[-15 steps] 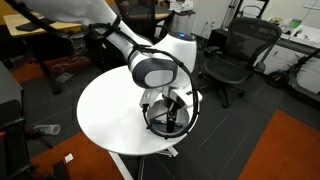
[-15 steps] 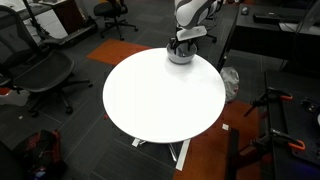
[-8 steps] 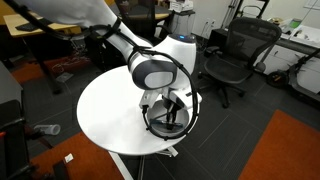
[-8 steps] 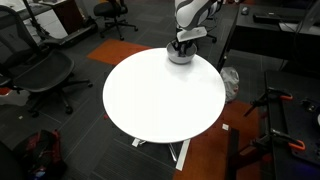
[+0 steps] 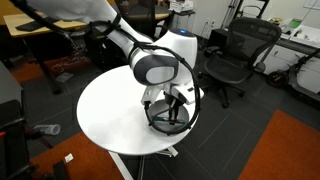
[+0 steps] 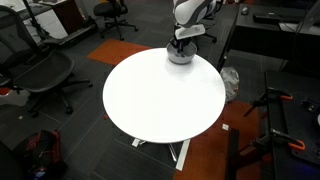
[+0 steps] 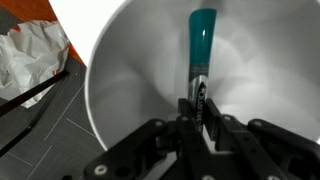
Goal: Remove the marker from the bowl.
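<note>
While tight in the tool (image 7: 197, 110), slim marker (image 7: 202, 40) (teal top, dark body) in bowl (image 7: 120, 85)

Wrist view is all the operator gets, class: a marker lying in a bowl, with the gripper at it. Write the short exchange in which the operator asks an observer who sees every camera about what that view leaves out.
Operator: Where on the table does the bowl stand?
Observer: In an exterior view it sits close to the rim of a round white table, far from the middle.
Operator: How does the arm reach it?
Observer: From above; the gripper points roughly straight down into the bowl.
Operator: What stands near that side?
Observer: A black office chair, on the floor beyond the table.
</note>
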Controlling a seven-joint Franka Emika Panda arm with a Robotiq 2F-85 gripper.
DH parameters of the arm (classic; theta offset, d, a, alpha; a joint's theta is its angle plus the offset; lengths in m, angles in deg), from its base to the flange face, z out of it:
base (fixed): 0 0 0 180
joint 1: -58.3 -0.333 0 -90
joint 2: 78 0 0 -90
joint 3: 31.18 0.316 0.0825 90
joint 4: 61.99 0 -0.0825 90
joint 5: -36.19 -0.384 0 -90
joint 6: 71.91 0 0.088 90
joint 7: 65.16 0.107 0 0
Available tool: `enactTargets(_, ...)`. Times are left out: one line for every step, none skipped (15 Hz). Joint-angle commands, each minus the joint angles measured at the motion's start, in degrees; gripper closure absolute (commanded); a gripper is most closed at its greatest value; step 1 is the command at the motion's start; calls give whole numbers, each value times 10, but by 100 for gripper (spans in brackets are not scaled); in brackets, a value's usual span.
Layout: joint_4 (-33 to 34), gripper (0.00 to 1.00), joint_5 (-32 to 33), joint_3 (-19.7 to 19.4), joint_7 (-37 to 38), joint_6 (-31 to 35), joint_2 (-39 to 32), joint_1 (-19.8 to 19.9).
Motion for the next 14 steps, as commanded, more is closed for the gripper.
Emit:
enactTargets(-15, 95, -8, -6, -25, -12, 45, -14)
enactTargets(-19, 95, -4, -8, -24, -14, 56, -18)
enactTargets(-22, 95, -3, -9, -25, -14, 66, -21)
enactTargets(-27, 95, 0, -9, -30, -14, 79, -24)
enactTargets(-32, 95, 2, -10, -31, -11, 92, -28)
enactTargets(-41, 95, 7, -13, -31, -7, 106, -33)
enactTargets(-47, 95, 8, -12, -36, -5, 118, -35)
enactTargets(-57, 95, 11, -12, -39, -3, 134, -40)
enactTargets(-66, 95, 13, -10, -40, -1, 148, -43)
enactTargets(-79, 95, 13, -6, -45, 1, 166, -45)
enactTargets(-91, 95, 16, -5, -46, 1, 180, -51)
enactTargets(-107, 95, 19, -3, -52, 2, 197, -58)
enactTargets(-123, 95, 25, -2, -53, 4, 212, -66)
enactTargets(-142, 95, 30, -1, -53, 7, 229, -75)
